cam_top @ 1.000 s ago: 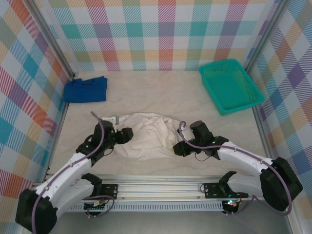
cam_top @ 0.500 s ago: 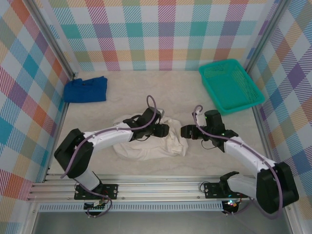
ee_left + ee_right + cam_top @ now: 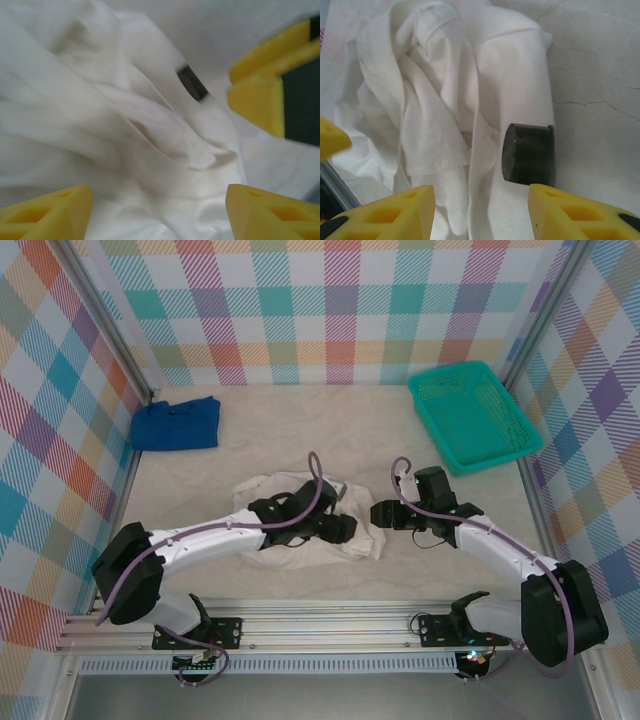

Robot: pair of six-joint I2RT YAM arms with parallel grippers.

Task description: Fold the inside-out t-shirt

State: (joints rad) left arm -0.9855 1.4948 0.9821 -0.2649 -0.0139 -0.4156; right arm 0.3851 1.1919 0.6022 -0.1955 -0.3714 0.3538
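The table (image 3: pixel 300 435) holds one white t-shirt (image 3: pixel 262 490), with left claw (image 3: pixel 346 529) and right claw (image 3: pixel 379 512) spread.

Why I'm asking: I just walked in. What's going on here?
Two robot arms are working on a white t-shirt that lies crumpled mid-table, not yet folded. The left gripper is above the shirt's right part, jaws open over the fabric. The right gripper hovers open at the shirt's right edge. A blue cloth and a green basket sit at the far corners.
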